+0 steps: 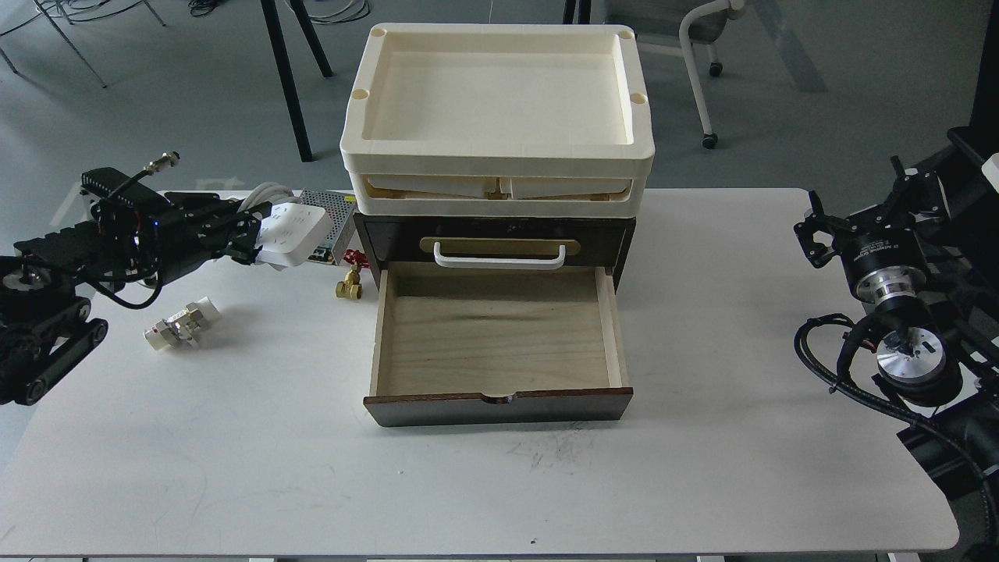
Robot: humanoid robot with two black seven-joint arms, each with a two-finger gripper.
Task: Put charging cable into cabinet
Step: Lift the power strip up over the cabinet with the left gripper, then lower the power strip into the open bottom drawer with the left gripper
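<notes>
Left of the cabinet, above the white table, the charging cable hangs in the left gripper, whose black fingers are clamped on the near end of the white power strip; the socket face tilts up toward the camera, and the thick white cord loops behind it; no writing on the strip can be read. Just behind it lies a silver perforated power supply box, and a small brass valve with a red handle stands beside the cabinet's left wall; a silver metal pipe fitting lies nearer, apart from the rest. The cabinet's lower drawer is pulled out, pale wood inside; above it sits a white handle on a brass plate; stacked cream plastic trays rest on top. Far right, the right gripper hovers over the table edge, holding nothing; its jaws are apart; small white lettering on that wrist is too fine to read.
</notes>
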